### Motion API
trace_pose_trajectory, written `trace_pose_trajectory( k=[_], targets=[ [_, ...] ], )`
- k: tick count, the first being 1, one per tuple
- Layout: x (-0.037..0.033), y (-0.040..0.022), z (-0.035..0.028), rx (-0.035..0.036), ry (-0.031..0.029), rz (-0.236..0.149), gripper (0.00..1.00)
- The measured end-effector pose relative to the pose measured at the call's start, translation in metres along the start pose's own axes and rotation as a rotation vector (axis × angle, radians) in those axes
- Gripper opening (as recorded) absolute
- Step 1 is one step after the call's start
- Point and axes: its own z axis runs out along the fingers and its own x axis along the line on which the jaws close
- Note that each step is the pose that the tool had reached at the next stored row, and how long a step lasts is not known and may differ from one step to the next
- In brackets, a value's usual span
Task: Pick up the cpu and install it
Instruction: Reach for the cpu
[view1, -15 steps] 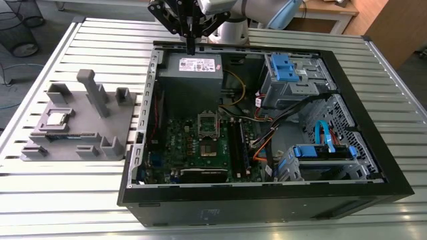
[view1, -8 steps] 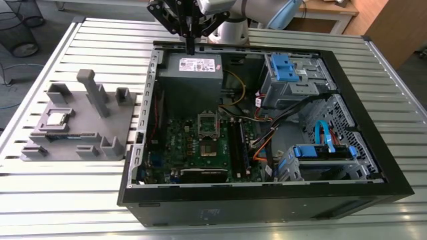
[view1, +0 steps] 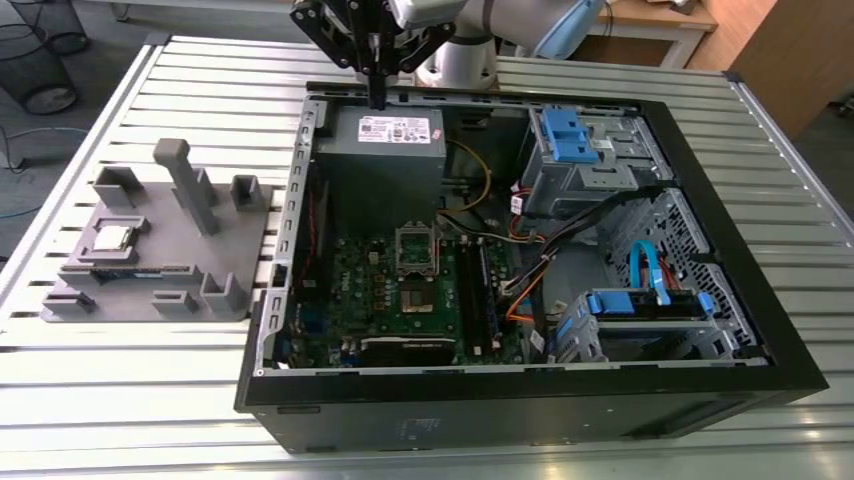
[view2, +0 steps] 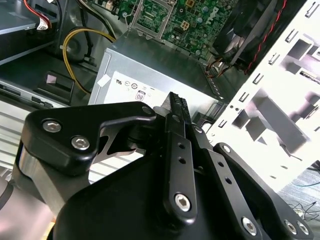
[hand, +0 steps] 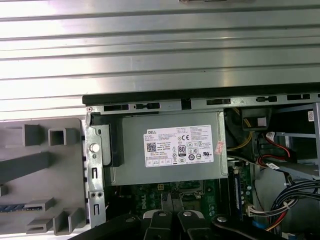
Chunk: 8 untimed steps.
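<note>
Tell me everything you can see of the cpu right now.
The cpu is a small flat square chip with a shiny silver metal top. It lies flat, top up, in a seat on the grey fixture plate, at the exterior view's left of the computer case. Only the plate touches it; the gripper hangs apart, over the case.

My exterior view looks down on the whole computer case (view1: 534, 400); both wrist views sit close over its power supply (hand: 150, 127).

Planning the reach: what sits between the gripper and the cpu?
In the exterior view, the case wall and the grey fixture's tall post lie between gripper and cpu.
</note>
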Motion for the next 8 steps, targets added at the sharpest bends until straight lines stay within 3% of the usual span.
trace_pose_trajectory(
  k=[8],
  targets=[
    [0.0053, -0.0004, -0.0002, 0.0001, -0.0003, 0.000, 0.11]
  ],
)
